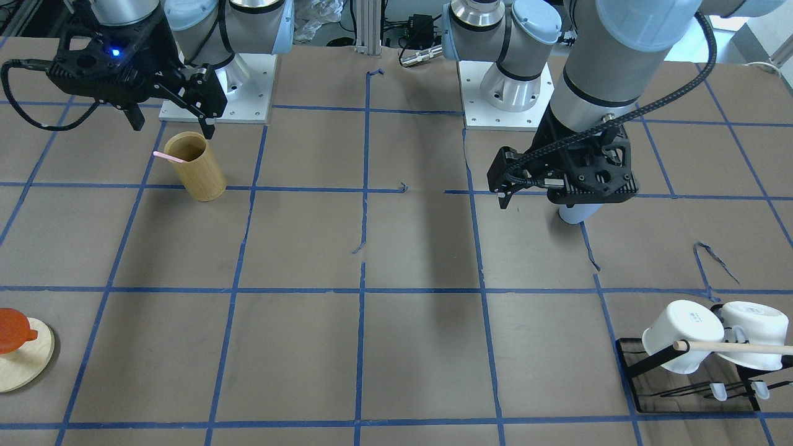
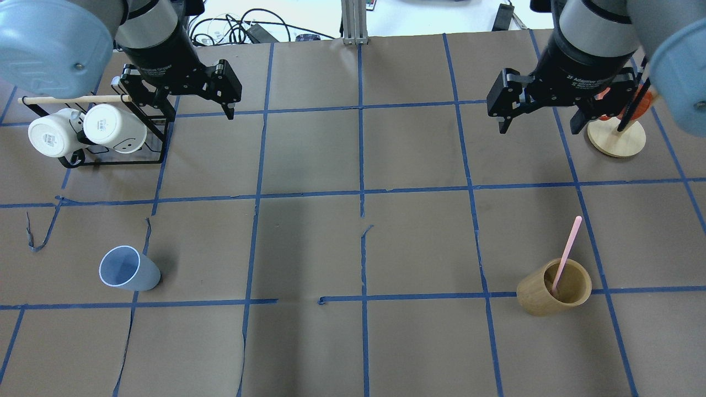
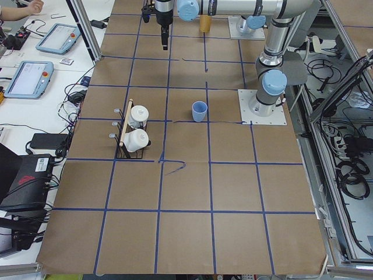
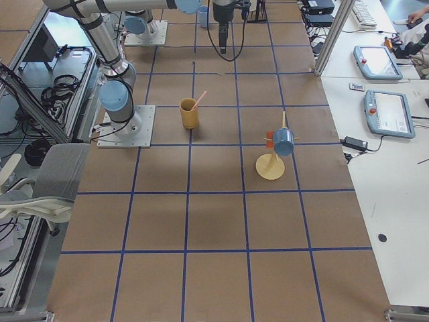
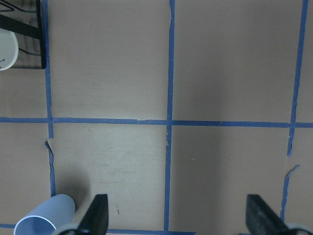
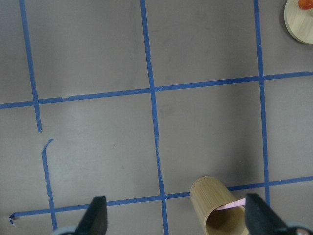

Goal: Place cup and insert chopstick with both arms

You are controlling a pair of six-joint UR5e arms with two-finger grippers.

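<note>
Both grippers are held above the table with nothing in them. The left gripper (image 5: 178, 220) has its fingers spread wide, and so does the right gripper (image 6: 176, 220).

- **Blue cup** (image 2: 128, 268): It is seen standing mouth up on the robot's left side of the table, well apart from the mug rack (image 2: 118, 160).
  - It is judged light, thin-walled, smooth and tapered, so it is likely to slip or tip under a hard squeeze.
  - A gentle grip across the rim wall is suggested.
- **Pink chopstick** (image 2: 566, 248): It is seen leaning inside the bamboo holder (image 2: 529, 295) on the right side, with its upper end sticking out past the rim.
  - It is judged stiff, thin and very light.
  - It would best be pinched on the free upper length, though a sideways pull could tip the holder.
</note>
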